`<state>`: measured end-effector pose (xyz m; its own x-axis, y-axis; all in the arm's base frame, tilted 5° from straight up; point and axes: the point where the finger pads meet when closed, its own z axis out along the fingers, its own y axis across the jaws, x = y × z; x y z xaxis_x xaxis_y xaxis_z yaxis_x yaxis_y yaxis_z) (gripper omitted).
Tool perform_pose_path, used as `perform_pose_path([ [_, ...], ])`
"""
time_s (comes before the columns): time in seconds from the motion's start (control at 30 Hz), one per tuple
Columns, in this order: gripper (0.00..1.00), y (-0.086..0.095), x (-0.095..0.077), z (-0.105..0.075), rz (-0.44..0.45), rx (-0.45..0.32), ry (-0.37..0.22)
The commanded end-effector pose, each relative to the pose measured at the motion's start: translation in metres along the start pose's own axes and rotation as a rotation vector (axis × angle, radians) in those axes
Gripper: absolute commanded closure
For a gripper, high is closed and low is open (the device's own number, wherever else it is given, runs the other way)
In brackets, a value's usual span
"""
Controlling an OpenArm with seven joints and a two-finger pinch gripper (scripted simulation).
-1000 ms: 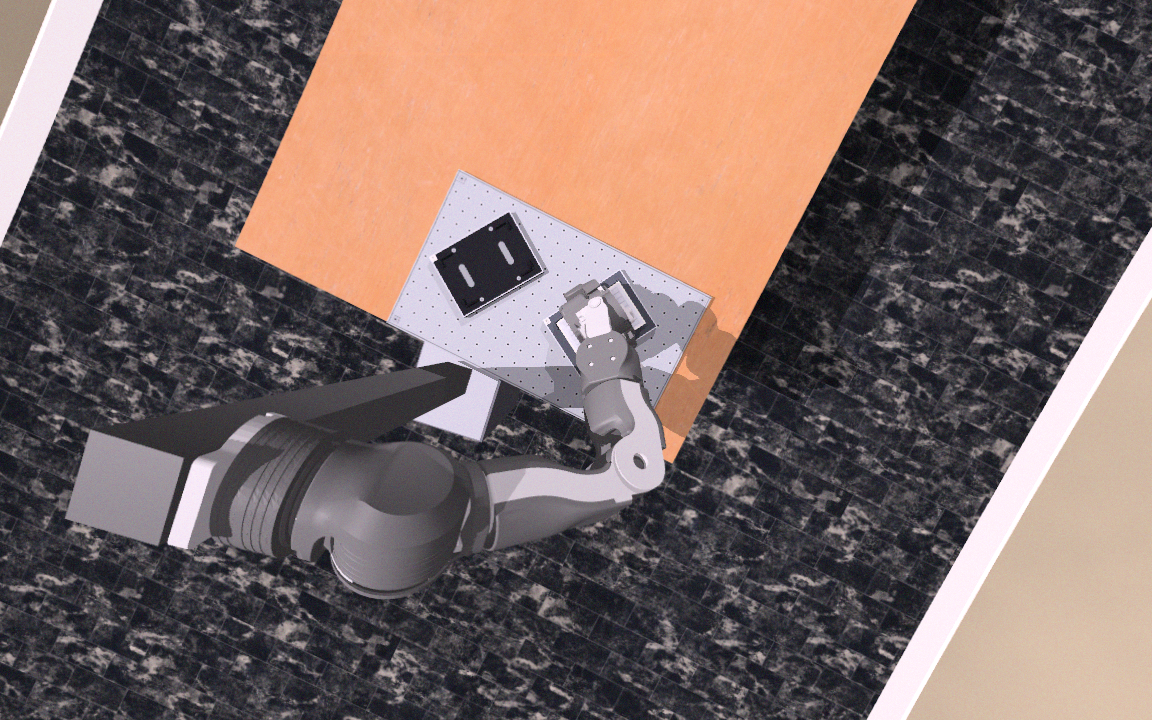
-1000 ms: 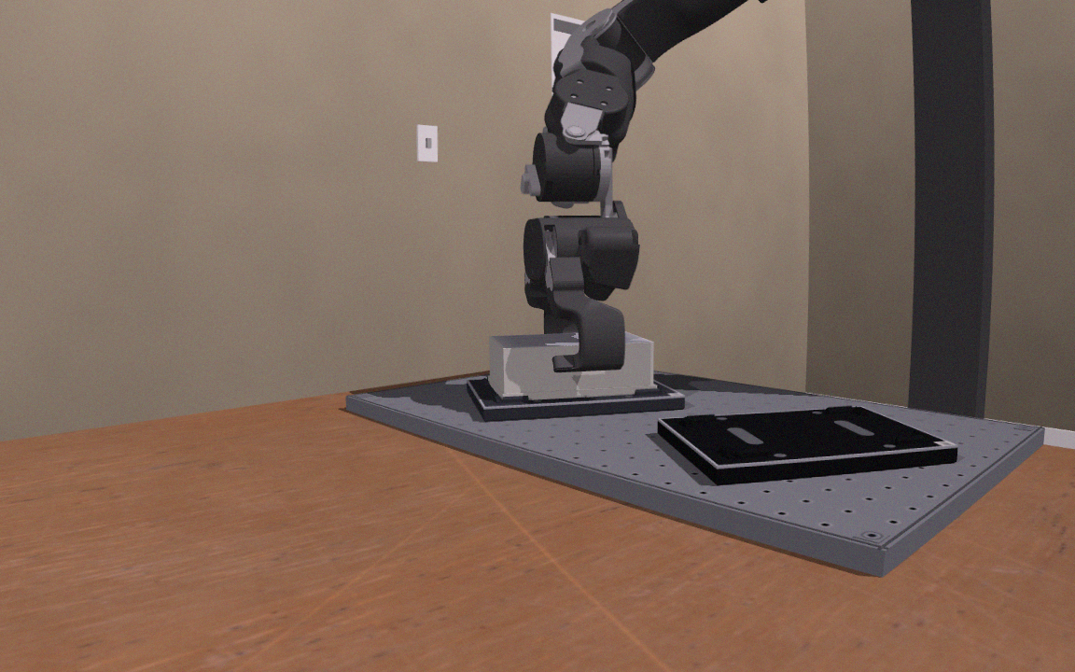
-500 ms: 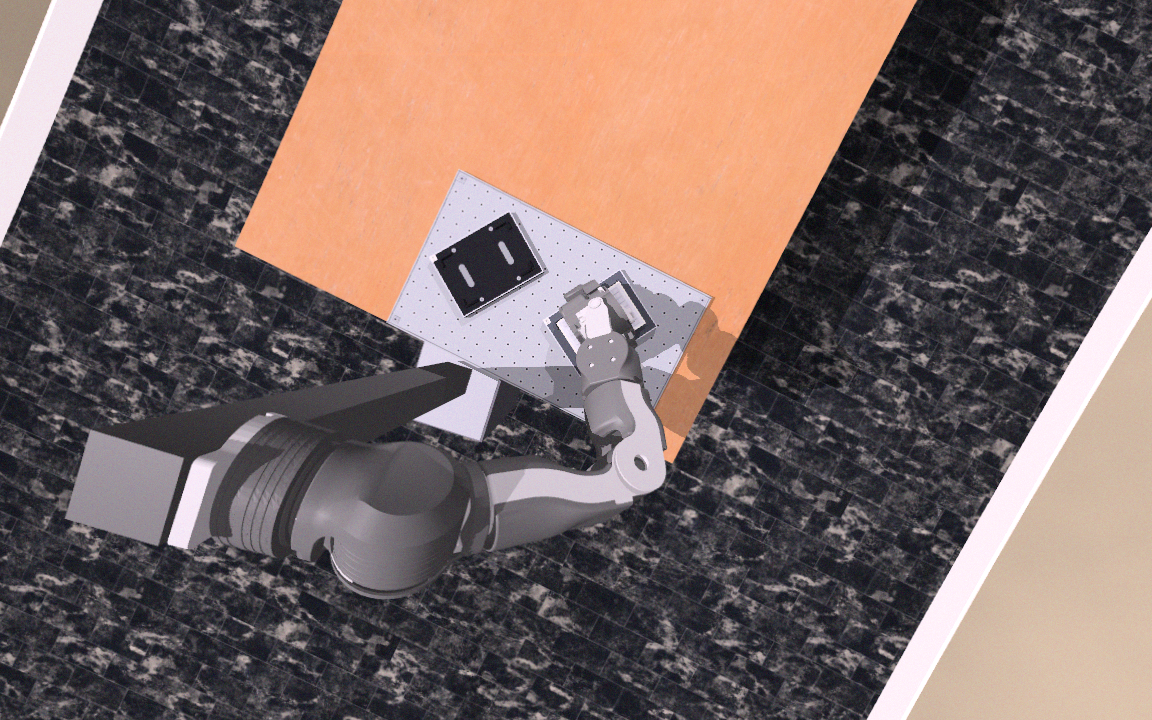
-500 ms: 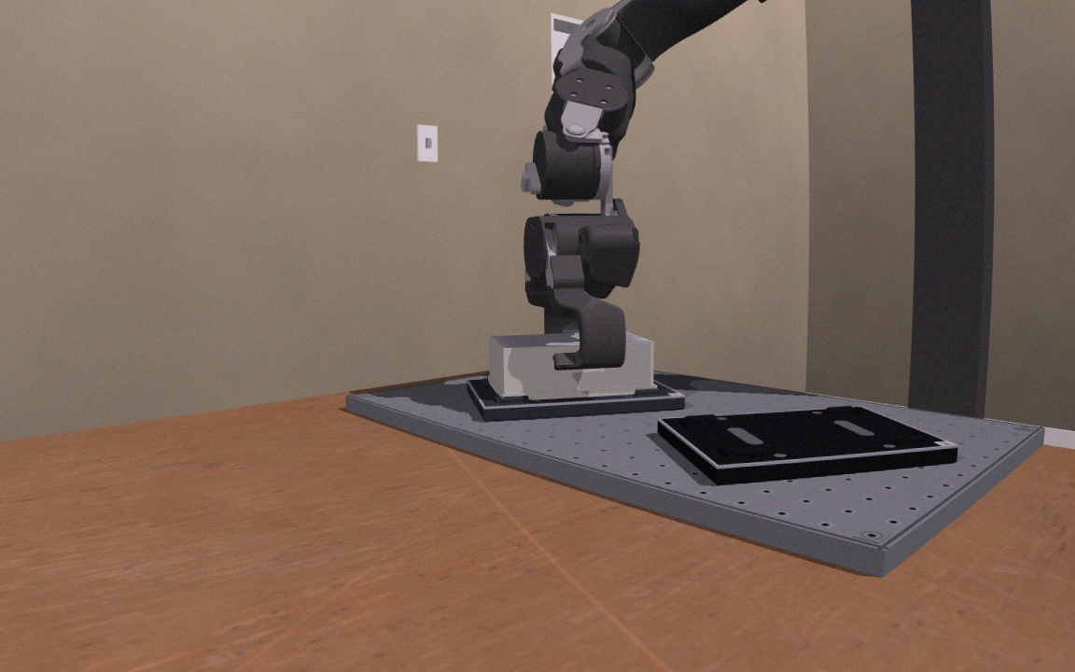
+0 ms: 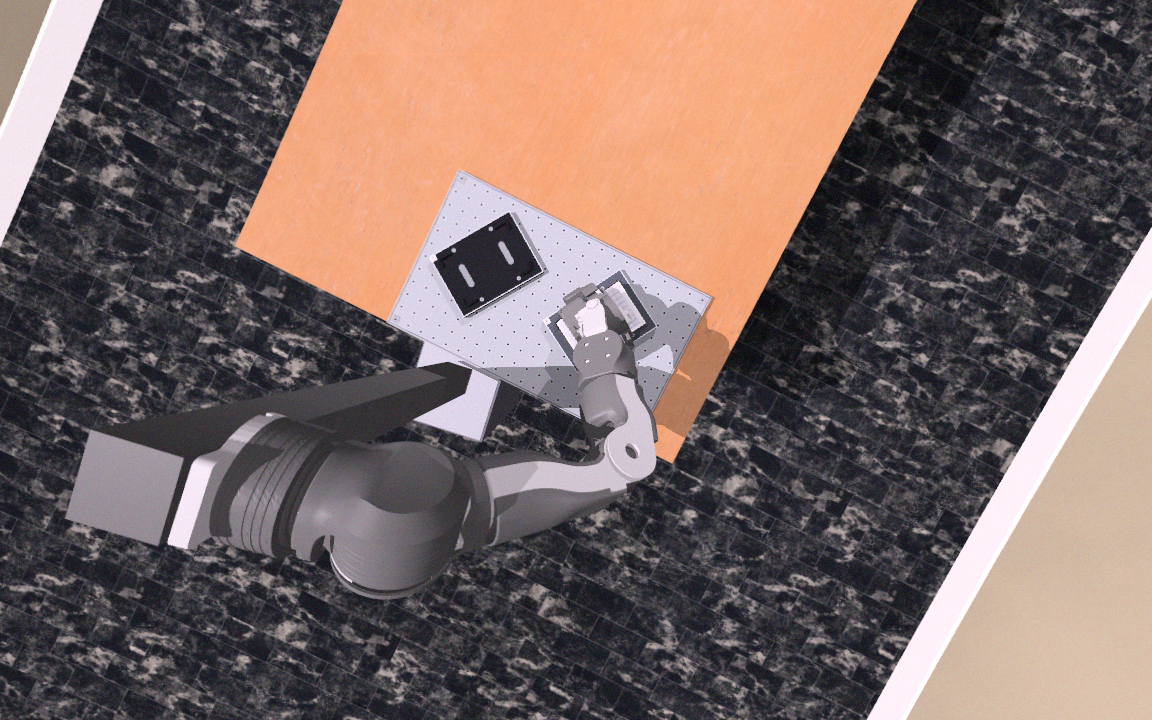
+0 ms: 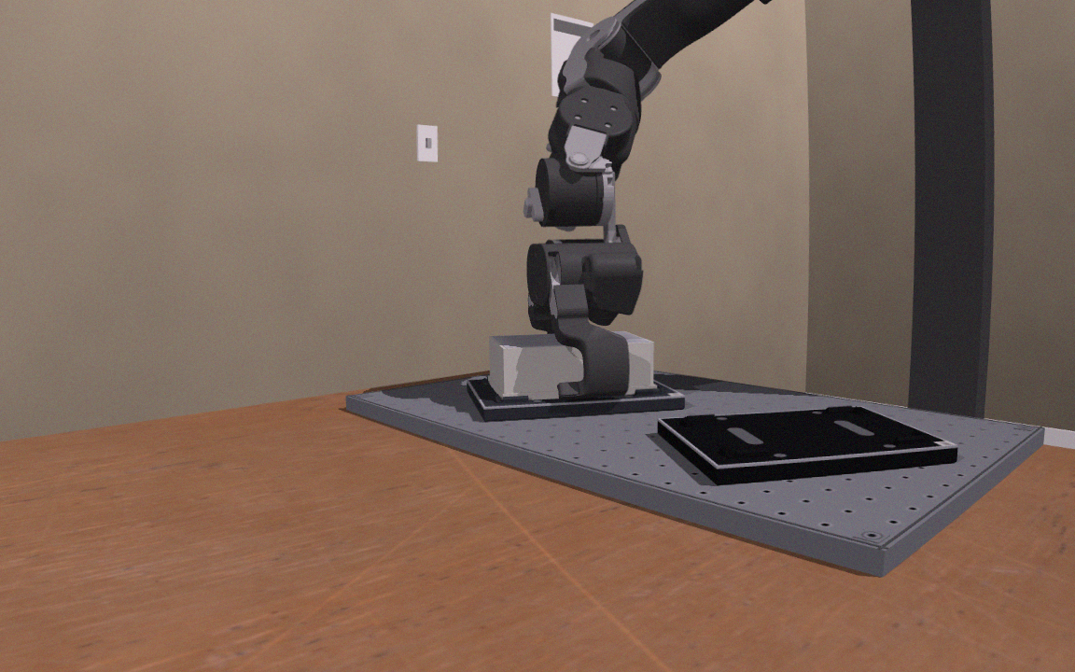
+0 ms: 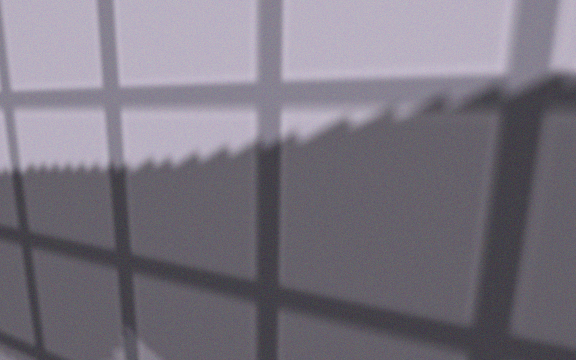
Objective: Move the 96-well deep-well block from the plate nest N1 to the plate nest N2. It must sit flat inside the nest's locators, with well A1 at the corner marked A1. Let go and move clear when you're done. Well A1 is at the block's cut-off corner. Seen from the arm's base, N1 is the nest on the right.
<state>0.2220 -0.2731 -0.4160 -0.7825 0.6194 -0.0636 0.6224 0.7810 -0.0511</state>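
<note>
The pale grey deep-well block (image 6: 529, 368) sits in the dark plate nest N1 (image 6: 575, 404) at the back of the perforated baseplate (image 6: 775, 493). My gripper (image 6: 587, 377) is open and lowered around the block, one dark finger down its near side; the far finger is hidden. From above, the gripper (image 5: 592, 315) covers most of the block (image 5: 623, 301). The wrist view is filled by the block's well grid (image 7: 288, 180), very close and blurred. The plate nest N2 (image 6: 804, 439) is black and holds nothing; it also shows from above (image 5: 488, 264).
The baseplate (image 5: 553, 295) lies at the far edge of the orange-brown table (image 5: 580, 125). A dark upright column (image 6: 946, 208) stands behind the baseplate's right end. My arm reaches in from above the block.
</note>
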Motion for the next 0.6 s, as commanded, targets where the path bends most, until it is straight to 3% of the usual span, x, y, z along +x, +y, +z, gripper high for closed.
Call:
perform_pose_path([
  [0.0,0.23,0.001,-0.0023,-0.0015,-0.001,-0.008,-0.005],
  [0.57,0.23,0.0007,-0.0087,-0.005,0.008,-0.007,-0.014],
])
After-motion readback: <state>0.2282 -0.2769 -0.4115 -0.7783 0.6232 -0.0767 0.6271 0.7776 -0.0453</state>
